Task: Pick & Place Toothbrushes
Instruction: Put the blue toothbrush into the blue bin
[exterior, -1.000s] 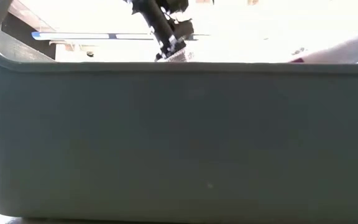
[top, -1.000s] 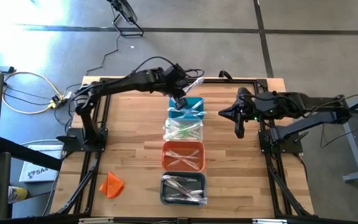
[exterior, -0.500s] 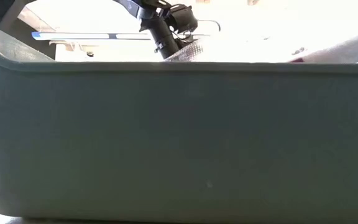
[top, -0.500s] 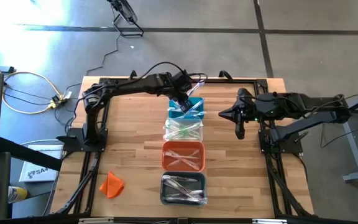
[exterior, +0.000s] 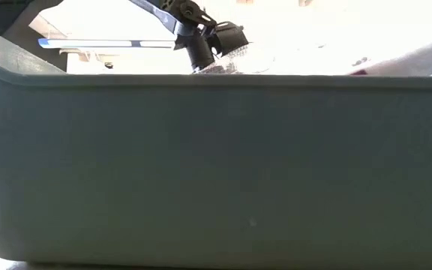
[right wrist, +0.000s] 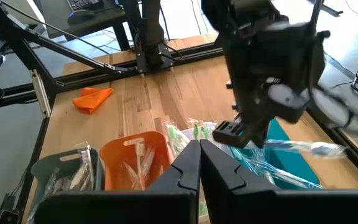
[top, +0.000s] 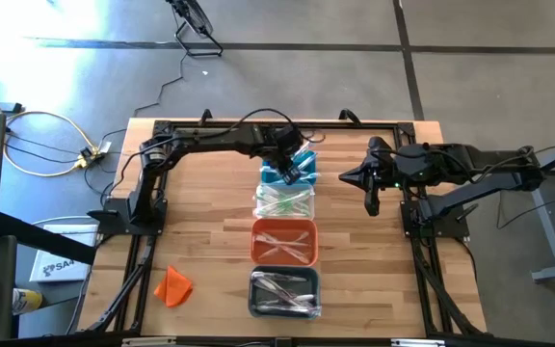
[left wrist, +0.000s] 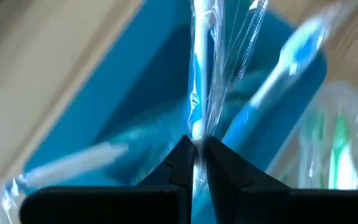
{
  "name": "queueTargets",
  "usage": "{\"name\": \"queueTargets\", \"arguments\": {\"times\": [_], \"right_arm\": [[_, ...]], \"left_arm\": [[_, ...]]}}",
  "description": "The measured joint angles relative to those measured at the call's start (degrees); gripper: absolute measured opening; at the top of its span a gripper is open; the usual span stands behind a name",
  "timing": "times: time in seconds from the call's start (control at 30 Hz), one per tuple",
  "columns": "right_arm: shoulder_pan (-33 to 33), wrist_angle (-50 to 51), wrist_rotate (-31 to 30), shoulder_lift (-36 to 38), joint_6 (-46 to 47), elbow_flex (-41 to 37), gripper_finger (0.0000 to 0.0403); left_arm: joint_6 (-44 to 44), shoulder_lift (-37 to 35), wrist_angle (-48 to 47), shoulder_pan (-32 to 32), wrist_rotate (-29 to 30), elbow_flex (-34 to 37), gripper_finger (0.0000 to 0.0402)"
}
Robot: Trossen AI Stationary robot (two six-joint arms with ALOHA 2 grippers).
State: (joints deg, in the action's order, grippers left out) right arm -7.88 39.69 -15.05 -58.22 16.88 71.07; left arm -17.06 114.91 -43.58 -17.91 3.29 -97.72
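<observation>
My left gripper [top: 288, 170] is over the teal bin [top: 276, 176] at the far end of the bin row and is shut on a clear-wrapped white and light-blue toothbrush [left wrist: 199, 74]. The right wrist view shows this toothbrush [right wrist: 306, 149] sticking out sideways from the left gripper [right wrist: 240, 135]. More blue toothbrushes [left wrist: 277, 70] lie in the teal bin. Green ones [top: 284, 200] fill the clear bin, pale ones [top: 284, 241] the orange bin, and others [top: 283, 292] the grey bin. My right gripper [top: 369, 198] waits shut to the right of the bins. My left gripper pinches the wrapped toothbrush between its two fingertips at one end [left wrist: 196, 132], wrapper and stick together. The fingers come from above, pointing down. The toothbrush reaches out almost level past the fingers, over the teal bin [right wrist: 286, 163]. Whether its free end touches the bin I cannot tell.
The four bins stand in a row down the table's middle, from far to near. An orange cloth lump [top: 173, 286] lies near the table's near left corner. The grey bin's wall [exterior: 216, 172] fills the low view, with the left gripper [exterior: 214, 54] showing above it.
My left arm has swung its forearm away from the table's far edge and its wrist has turned. The gripper has stayed over the teal bin, shifting slightly right and nearer, still shut on the toothbrush. My right arm has kept still.
</observation>
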Motion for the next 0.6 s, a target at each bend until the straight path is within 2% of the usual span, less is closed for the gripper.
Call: {"name": "queueTargets", "arguments": {"times": [0.6], "right_arm": [[0.00,0.32,0.00,0.00,0.00,0.00,0.0002]], "left_arm": [[-2.73,2.45,-1.26,-0.05,0.55,0.04,0.0025]]}}
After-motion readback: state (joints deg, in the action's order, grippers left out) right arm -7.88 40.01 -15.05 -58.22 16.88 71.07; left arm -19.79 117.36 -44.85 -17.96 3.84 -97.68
